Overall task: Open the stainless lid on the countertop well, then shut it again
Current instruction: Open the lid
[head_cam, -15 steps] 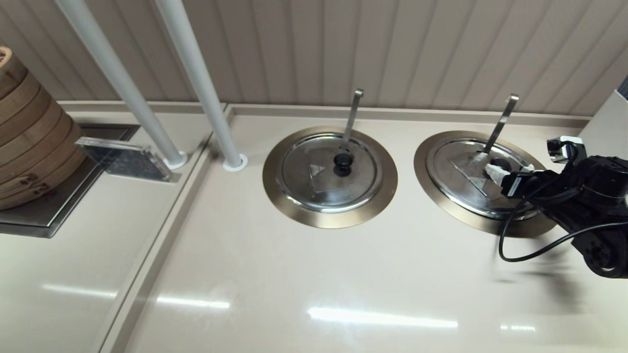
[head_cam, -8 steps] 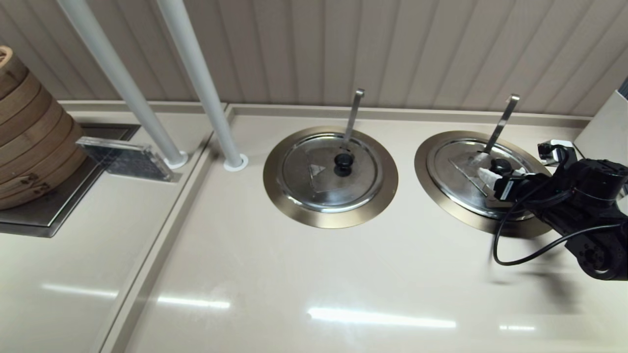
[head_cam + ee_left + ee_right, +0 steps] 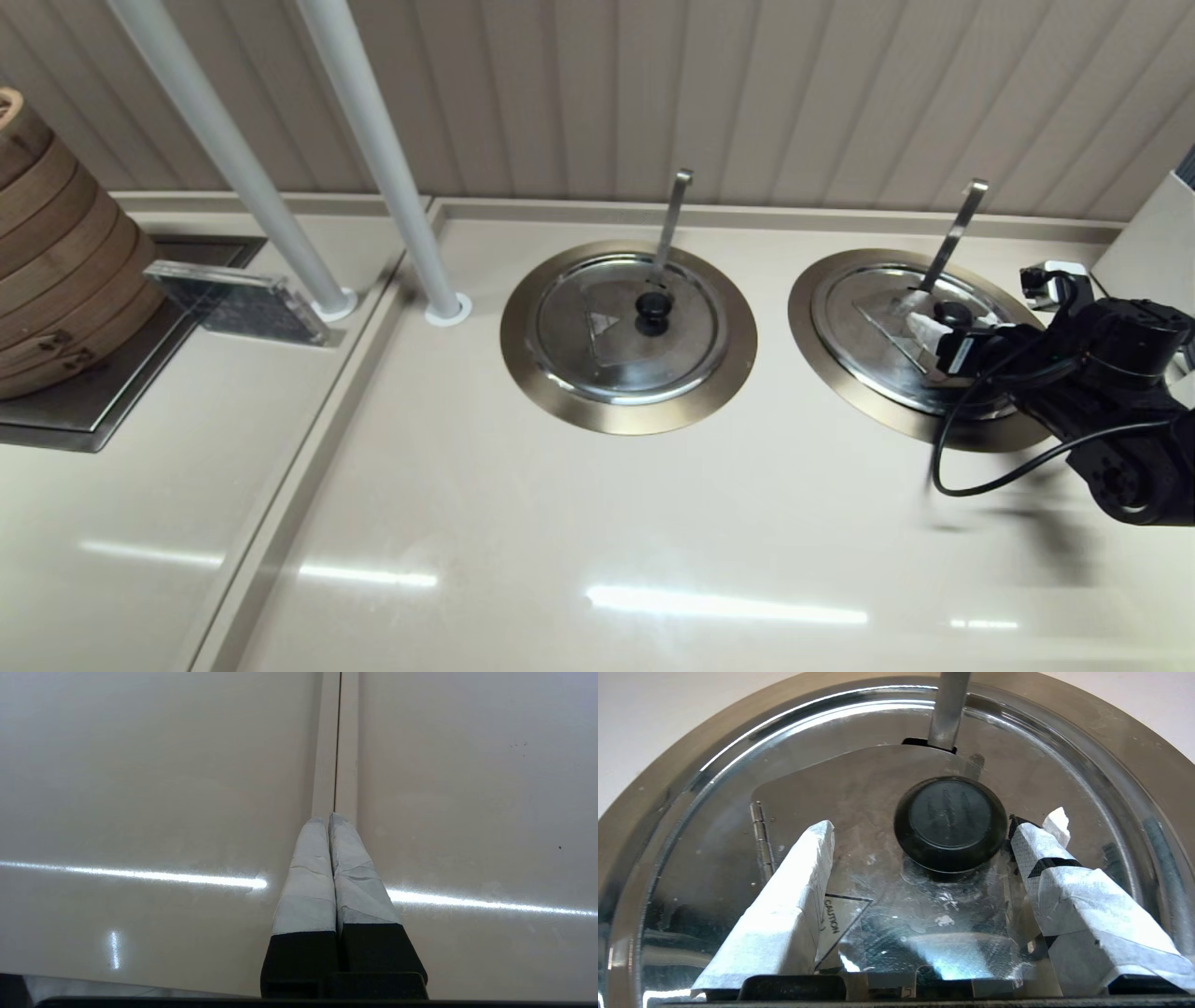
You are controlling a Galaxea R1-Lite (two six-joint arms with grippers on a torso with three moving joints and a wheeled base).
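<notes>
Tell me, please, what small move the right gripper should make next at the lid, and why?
Probably ease the right gripper slightly further forward, then close on the black knob. Its open fingers flank the knob, one tip beside it, the other short. The stainless lid lies flat on the countertop well.

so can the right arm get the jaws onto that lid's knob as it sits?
Probably yes. The right gripper hangs open just over the stainless lid, one jaw beside the black knob, the other well off it. Only the ladle handle stands behind the knob, clear of the jaws.
</notes>
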